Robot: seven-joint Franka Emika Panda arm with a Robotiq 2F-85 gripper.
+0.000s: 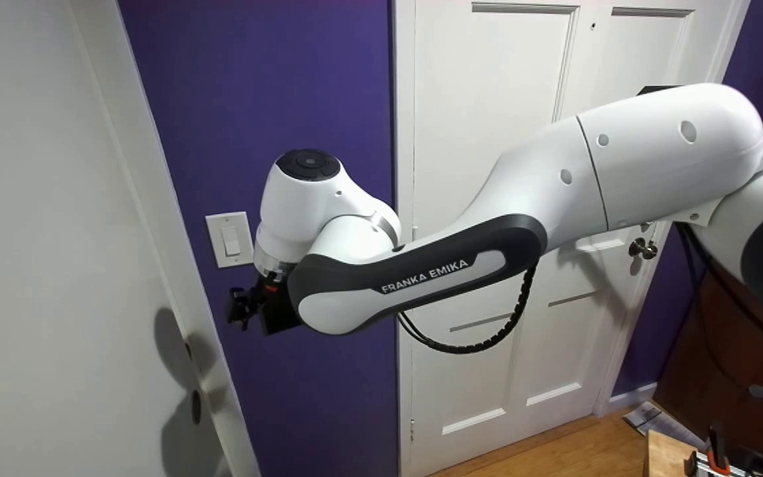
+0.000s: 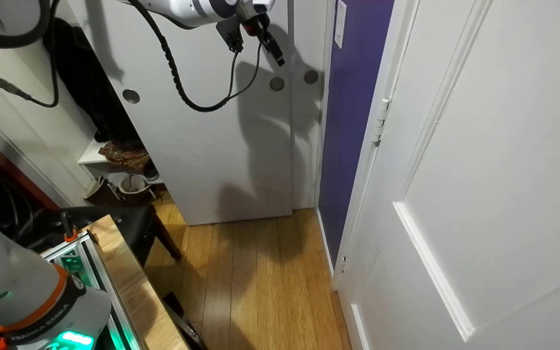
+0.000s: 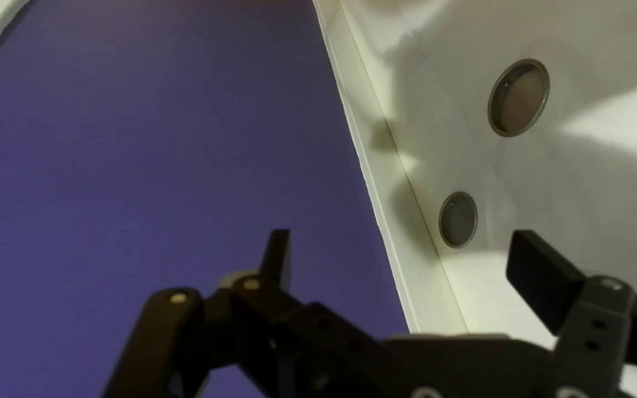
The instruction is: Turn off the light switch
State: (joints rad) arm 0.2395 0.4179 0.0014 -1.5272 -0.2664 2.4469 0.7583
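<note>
The light switch [image 1: 230, 240] is a white rectangular plate with a rocker on the purple wall, beside the white door trim. Its plate also shows edge-on in an exterior view [image 2: 340, 23], high on the wall. It is out of view in the wrist view. My gripper [image 1: 239, 310] is black and hangs to the left of the switch plate in that exterior view. In an exterior view the gripper [image 2: 275, 52] points down, to the left of the purple wall and apart from the switch. In the wrist view the gripper [image 3: 401, 235] has its fingers wide apart with nothing between them.
A white panelled door [image 1: 487, 165] with a metal knob [image 1: 642, 248] is right of the purple wall. White sliding doors [image 2: 202, 160] with round recessed pulls [image 3: 458, 220] meet the wall at a corner. A wooden table [image 2: 139, 301] and a black chair [image 2: 129, 228] stand near the base.
</note>
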